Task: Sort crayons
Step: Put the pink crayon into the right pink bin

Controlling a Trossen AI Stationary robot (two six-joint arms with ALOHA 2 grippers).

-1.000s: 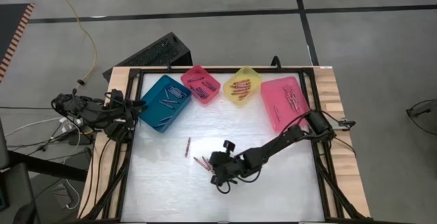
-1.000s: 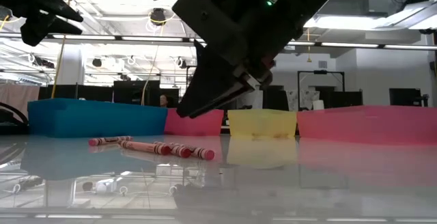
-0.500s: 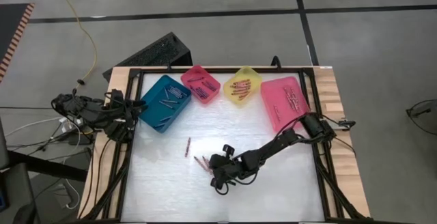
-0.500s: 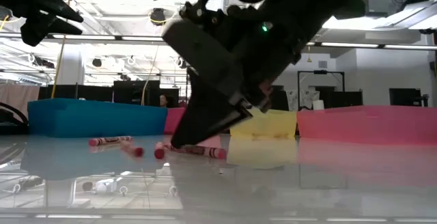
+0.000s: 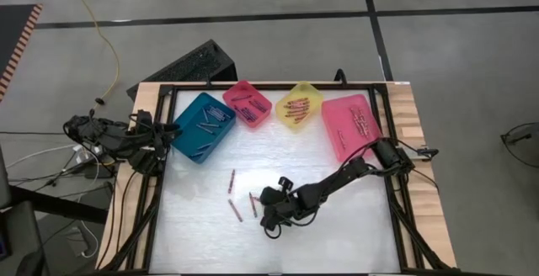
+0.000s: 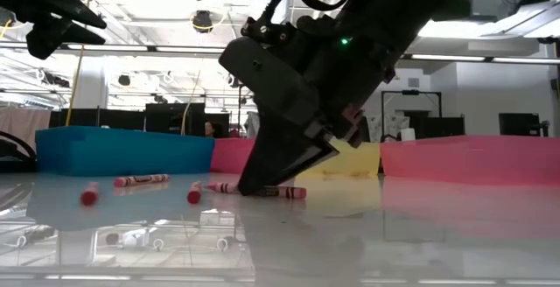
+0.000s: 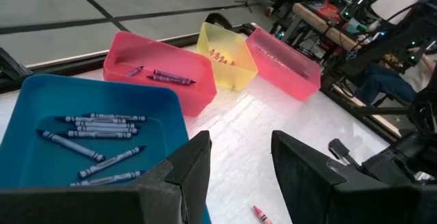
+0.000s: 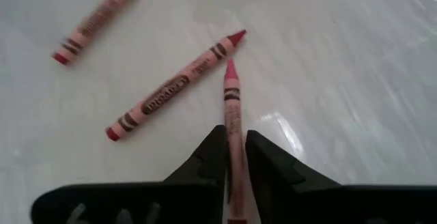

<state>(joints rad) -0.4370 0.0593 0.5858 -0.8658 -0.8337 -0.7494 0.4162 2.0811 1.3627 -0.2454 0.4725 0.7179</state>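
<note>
A second ago three red crayons lay bunched together just beside the right end effector (image 5: 268, 218); now they are spread out. One crayon (image 8: 233, 115) lies loose between the two dark fingers (image 8: 201, 161), which stand only narrowly apart around its shaft, its pointed tip sticking out ahead of the end effector. A second loose crayon (image 8: 175, 85) lies just ahead of the fingers, its tip almost touching the first crayon's tip, and a third crayon (image 8: 100, 18) lies farther ahead, apart from both. In the high view two crayons (image 5: 253, 204) rest on the white bench (image 5: 337, 242) just beside the end effector, on its side toward the left arm, and the one (image 5: 231, 181) that lay apart a second ago keeps its place farther toward the bins.

The right arm has shifted little: it reaches from the bench's right edge diagonally across the surface, its wrist pitched steeply down so the fingertips meet the bench. In the low view the end effector (image 6: 262, 182) stands tip-down with a crayon (image 6: 282, 192) at its foot.

The left end effector (image 7: 239, 166) hovers over the near corner of the teal bin (image 5: 202, 126), which holds blue-grey crayons (image 7: 95, 125); its fingers stand apart with nothing between them. Well beyond the right end effector sit the small pink bin (image 5: 248, 104), yellow bin (image 5: 299, 105) and large pink bin (image 5: 349, 124).
</note>
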